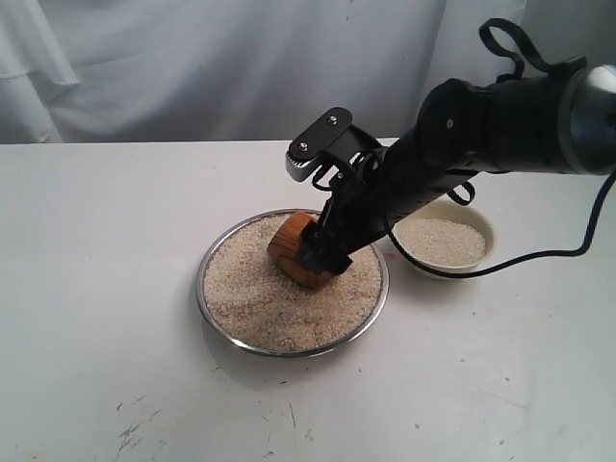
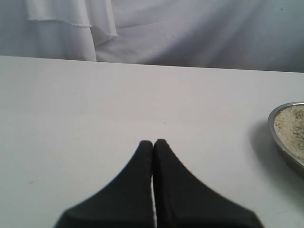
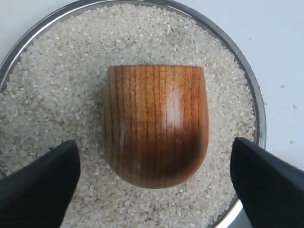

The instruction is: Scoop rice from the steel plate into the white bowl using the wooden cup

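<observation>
The wooden cup lies on its side on the rice that fills the steel plate. My right gripper is low over the plate and open. Its two black fingers stand either side of the cup's rounded base, with rice showing in the gaps. The white bowl sits right of the plate with rice in it, partly behind the right arm. My left gripper is shut on nothing above bare table, with the plate's rim off to one side.
A white cloth backdrop hangs behind the white table. A black cable runs from the right arm across the table past the bowl.
</observation>
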Robot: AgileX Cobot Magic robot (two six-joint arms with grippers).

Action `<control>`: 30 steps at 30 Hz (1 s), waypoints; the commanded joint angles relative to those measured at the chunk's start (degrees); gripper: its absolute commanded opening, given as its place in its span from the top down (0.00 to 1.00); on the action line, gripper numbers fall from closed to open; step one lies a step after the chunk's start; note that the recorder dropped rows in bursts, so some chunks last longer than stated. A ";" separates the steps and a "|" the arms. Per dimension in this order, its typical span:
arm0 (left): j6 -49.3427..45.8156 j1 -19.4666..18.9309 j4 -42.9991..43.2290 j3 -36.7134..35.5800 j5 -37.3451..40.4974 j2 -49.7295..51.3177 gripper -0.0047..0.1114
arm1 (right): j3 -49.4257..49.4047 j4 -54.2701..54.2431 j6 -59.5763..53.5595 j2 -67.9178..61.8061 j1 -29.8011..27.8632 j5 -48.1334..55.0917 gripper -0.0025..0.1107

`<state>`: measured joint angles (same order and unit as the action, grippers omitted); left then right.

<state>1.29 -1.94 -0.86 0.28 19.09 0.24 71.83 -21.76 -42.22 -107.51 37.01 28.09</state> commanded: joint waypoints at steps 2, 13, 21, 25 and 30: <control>0.06 0.15 0.06 -0.28 -0.82 -0.24 0.96 | 0.04 -1.69 0.05 -0.17 -0.29 -1.35 0.29; 0.06 0.15 0.06 -0.28 -0.82 -0.24 0.96 | 0.04 -3.82 -1.34 -3.84 -0.29 -2.82 0.29; 0.06 0.15 0.06 -0.28 -0.82 -0.24 0.96 | 0.04 -6.58 -2.65 -5.37 -0.29 -4.12 0.29; 0.06 0.15 0.06 -0.28 -0.82 -0.24 0.96 | 0.04 -7.67 -3.21 -6.51 -0.29 -4.33 0.29; 0.06 0.15 0.06 -0.28 -0.82 -0.24 0.96 | 0.07 -8.39 -3.78 -6.75 -0.29 -5.74 0.29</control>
<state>1.29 -1.94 -0.86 0.28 19.09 0.24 71.83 -28.93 -45.13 -114.48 37.01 23.67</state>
